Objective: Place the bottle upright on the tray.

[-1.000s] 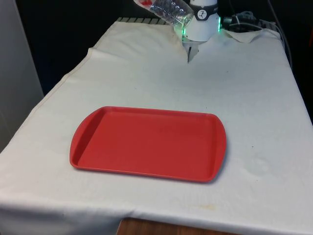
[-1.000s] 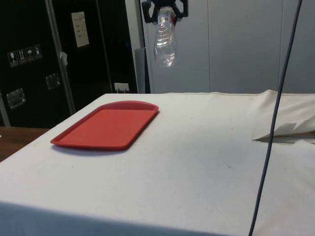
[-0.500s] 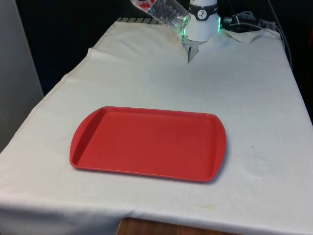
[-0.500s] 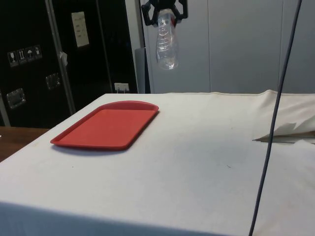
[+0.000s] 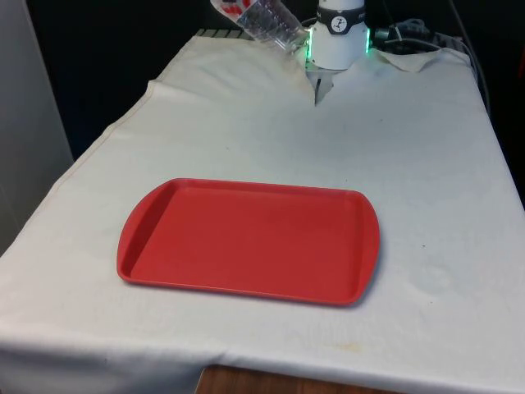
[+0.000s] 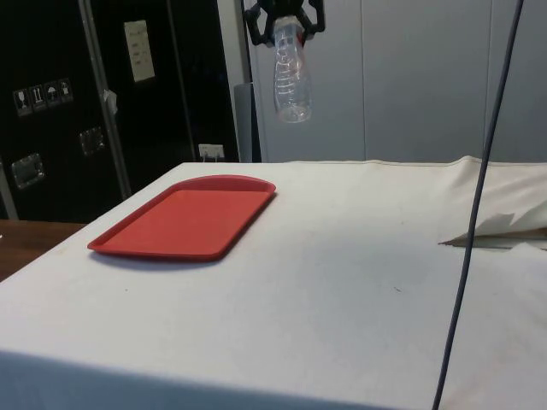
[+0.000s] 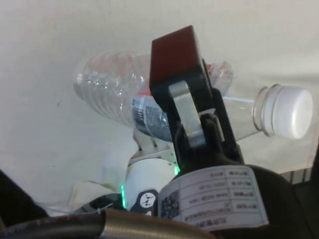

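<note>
High above the counter's point(image 6: 342, 256) far end, end effector point(image 6: 285, 12) clamped on the clear bottle point(image 6: 291, 73), apparently hanging base-down; carry stage, next calling for travel over the red tray point(image 5: 246, 242) and lowering

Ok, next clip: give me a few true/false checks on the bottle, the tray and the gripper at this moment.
1. The gripper holds the bottle in the air. True.
2. The bottle stands on the tray. False: it hangs high above the table, beyond the tray's far edge.
3. The tray is red with nothing on it. True.
4. The bottle has no cap. False: the wrist view shows a white cap.
5. The bottle is opaque green. False: it is clear plastic.
</note>
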You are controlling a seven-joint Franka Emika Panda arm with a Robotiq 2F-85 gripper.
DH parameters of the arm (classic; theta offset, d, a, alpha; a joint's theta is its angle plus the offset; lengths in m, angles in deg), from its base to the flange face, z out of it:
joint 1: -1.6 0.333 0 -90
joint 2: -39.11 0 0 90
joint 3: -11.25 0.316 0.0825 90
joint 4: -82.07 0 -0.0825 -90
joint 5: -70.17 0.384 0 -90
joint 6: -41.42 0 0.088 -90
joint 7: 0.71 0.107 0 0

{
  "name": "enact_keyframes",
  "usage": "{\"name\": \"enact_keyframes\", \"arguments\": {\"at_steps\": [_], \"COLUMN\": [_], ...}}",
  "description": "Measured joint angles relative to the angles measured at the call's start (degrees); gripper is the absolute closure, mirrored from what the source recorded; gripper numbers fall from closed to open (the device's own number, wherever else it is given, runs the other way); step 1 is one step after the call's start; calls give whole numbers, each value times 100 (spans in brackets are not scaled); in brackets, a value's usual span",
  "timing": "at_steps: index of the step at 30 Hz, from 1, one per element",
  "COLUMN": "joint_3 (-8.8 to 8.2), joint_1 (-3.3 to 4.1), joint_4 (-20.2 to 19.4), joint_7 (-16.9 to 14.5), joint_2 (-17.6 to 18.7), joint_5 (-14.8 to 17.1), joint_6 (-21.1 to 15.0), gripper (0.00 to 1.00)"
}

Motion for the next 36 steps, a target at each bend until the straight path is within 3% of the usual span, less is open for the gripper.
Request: {"name": "enact_keyframes", "arguments": {"at_steps": [12,36], "joint_3": [52,57], "joint_1": [0,0], "joint_4": [0,0], "joint_7": [183,178], "joint_2": [11,17], "joint_5": [-464,-470], "joint_6": [-86,-63], "gripper": [72,72]}}
